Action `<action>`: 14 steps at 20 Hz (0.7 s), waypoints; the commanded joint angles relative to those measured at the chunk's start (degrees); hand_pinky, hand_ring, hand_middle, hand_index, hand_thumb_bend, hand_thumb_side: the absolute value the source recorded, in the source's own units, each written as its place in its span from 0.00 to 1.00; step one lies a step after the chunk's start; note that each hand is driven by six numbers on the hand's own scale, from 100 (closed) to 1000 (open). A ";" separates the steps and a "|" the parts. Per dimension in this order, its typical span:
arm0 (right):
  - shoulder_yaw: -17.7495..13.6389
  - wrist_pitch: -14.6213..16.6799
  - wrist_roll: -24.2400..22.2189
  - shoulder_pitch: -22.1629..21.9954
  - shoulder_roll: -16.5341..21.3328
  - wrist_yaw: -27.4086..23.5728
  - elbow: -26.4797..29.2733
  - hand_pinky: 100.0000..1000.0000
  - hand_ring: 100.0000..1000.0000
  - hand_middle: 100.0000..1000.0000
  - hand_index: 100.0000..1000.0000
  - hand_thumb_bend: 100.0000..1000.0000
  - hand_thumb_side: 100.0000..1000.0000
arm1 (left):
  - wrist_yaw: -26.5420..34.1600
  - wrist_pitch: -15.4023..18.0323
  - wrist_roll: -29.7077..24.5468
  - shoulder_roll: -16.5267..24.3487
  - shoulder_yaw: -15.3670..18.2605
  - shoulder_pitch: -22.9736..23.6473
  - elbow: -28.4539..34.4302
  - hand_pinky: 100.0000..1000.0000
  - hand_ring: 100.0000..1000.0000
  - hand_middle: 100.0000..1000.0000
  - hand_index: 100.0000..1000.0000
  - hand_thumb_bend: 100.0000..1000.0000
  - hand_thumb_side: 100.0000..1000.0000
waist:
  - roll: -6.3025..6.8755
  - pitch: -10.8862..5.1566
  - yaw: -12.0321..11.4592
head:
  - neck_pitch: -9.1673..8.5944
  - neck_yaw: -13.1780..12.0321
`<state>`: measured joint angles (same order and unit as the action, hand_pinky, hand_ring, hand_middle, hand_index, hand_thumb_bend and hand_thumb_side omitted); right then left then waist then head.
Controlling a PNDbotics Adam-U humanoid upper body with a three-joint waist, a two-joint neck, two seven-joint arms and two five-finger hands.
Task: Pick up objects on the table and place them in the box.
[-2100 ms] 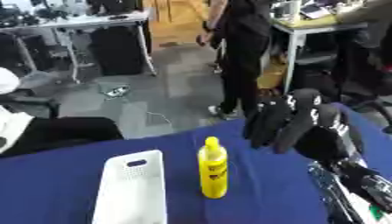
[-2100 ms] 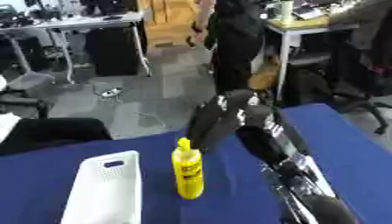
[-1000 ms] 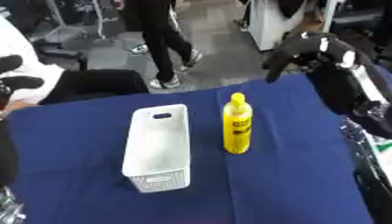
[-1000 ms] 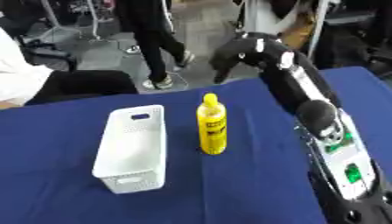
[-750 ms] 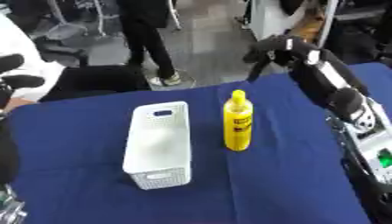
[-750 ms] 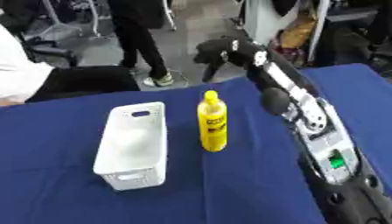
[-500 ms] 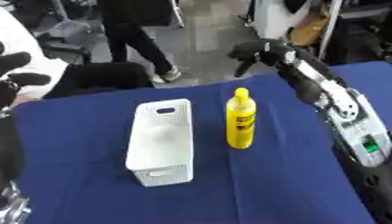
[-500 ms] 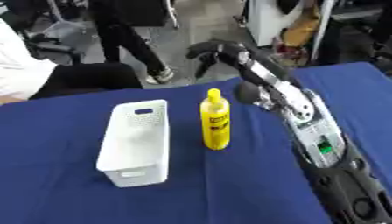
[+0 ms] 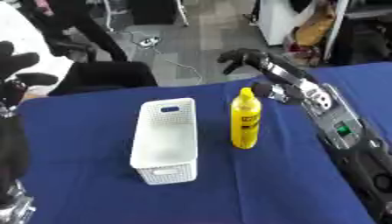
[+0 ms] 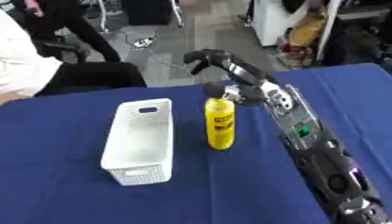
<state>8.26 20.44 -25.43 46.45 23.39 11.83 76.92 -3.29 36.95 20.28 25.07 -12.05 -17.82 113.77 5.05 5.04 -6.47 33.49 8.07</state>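
Note:
A yellow bottle point(image 9: 246, 118) stands upright on the blue table point(image 9: 92, 188), just right of a white perforated basket point(image 9: 165, 140) that holds nothing. My right arm stretches in from the lower right. Its hand point(image 9: 241, 59) hangs over the table, higher than the bottle and nearer to me than its cap, apart from it. The fingers droop loosely bent and hold nothing. My left hand point(image 9: 17, 65) shows at the left edge with fingers spread upward, far from both objects.
Beyond the table's far edge is a grey floor with cables, a black chair point(image 9: 107, 76) and desks. A person in white point(image 10: 27, 61) sits at the far left. Blue cloth lies bare in front of the basket and bottle.
My right hand has swung leftward and further out, from right of the bottle to just above it, on its near side. The view has shifted as the head moved. The bottle and basket have stayed put.

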 commanded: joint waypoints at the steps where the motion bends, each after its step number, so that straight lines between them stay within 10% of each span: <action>1: -0.69 1.30 2.53 1.95 0.29 1.59 -2.08 1.00 0.78 0.81 0.93 0.83 0.92 | 0.25 0.00 -0.32 0.77 0.01 -0.86 0.83 0.62 0.73 0.81 0.83 0.22 0.93 | -0.17 -0.47 -0.14 | -0.95 -0.19; 14: -1.60 2.18 4.37 3.03 0.13 6.87 -10.09 1.00 0.87 0.88 0.94 0.87 0.76 | 0.15 -0.20 -0.99 0.48 -0.45 -0.76 0.83 0.61 0.73 0.81 0.83 0.21 0.94 | -0.09 -0.03 -0.22 | -2.44 -0.22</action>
<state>7.23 22.61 -20.77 47.81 23.12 18.33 66.75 -3.25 36.71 19.51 25.03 -12.73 -17.98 113.77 5.05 5.66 -6.54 31.96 8.02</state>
